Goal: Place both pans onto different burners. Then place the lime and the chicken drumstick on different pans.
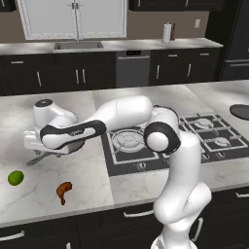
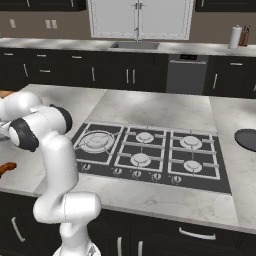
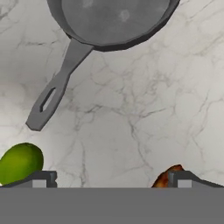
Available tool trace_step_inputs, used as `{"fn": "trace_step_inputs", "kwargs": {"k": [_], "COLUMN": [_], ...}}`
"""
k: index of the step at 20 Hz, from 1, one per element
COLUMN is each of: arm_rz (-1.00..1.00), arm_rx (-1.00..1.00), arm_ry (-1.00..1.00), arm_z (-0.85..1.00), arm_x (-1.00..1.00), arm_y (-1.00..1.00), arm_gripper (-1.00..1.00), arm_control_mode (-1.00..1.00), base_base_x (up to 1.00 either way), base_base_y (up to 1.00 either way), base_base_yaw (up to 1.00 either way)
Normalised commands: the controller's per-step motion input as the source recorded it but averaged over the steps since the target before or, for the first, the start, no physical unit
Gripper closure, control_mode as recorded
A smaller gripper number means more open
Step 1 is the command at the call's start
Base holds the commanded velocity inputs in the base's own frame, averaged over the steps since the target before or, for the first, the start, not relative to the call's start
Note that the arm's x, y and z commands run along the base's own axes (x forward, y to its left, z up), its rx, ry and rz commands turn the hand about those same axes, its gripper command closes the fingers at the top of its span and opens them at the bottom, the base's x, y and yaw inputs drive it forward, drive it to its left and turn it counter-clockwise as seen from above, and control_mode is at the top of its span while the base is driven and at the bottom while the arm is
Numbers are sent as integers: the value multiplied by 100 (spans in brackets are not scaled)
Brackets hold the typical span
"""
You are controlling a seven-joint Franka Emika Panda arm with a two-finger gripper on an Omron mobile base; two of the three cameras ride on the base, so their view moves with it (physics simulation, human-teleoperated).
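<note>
My gripper (image 3: 112, 180) is open and hangs over bare marble with nothing between its fingers. Ahead of it lies the mid-grey pan (image 3: 113, 22), its long handle (image 3: 54, 89) pointing back toward me. The lime (image 3: 19, 162) sits beside one fingertip and the chicken drumstick (image 3: 169, 176) beside the other. From the left base, my arm stretches left over the grey pan (image 1: 38, 158), with the lime (image 1: 15, 178) and drumstick (image 1: 63, 190) nearer the counter front. The darker pan (image 1: 240, 112) (image 2: 247, 139) rests on the counter right of the cooktop. The burners (image 1: 127, 140) (image 2: 96, 141) carry nothing.
The black cooktop (image 2: 150, 150) lies in the middle of the island, with marble on both sides. The counter's front edge runs just below the lime and drumstick. A sink (image 1: 78, 45) and a paper towel roll (image 1: 168, 33) stand on the back counter.
</note>
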Motion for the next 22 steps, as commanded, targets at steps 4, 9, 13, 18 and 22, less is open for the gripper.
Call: {"fn": "trace_step_inputs", "kwargs": {"k": [4, 9, 13, 18, 22], "arm_rz": [0, 0, 0, 0, 0], "arm_rx": [0, 0, 0, 0, 0], "arm_ry": [-2, -2, -2, -1, -1], "arm_z": [-4, -6, -7, -7, -9], "arm_x": [0, 0, 3, 7, 5], "arm_y": [0, 0, 0, 0, 0], "arm_gripper": [-100, -100, -100, -100, -100], "arm_control_mode": [-100, -100, -100, -100, -100], "base_base_x": [0, 0, 0, 0, 0], "base_base_y": [0, 0, 0, 0, 0], "base_base_yaw": [0, 0, 0, 0, 0]}}
